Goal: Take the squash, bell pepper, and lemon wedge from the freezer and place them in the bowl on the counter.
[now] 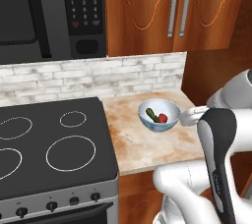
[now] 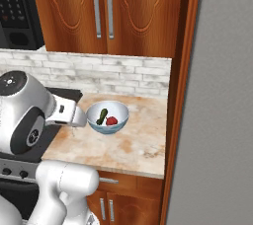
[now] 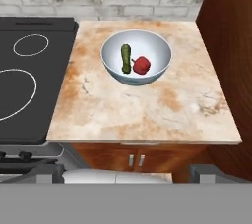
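The blue-grey bowl stands near the back of the beige counter. Inside it the dark green squash lies beside the red bell pepper, touching it. Both foods also sit in the bowl in the left base view, squash left of bell pepper. The lemon wedge is out of view. My gripper hangs above the counter's front edge, open, its fingertips wide apart with nothing between them. The freezer is the grey slab on the right.
A black stovetop adjoins the counter on the left, with a microwave above it. Wooden upper cabinets and a brick backsplash are behind. A tall wooden panel separates counter and freezer.
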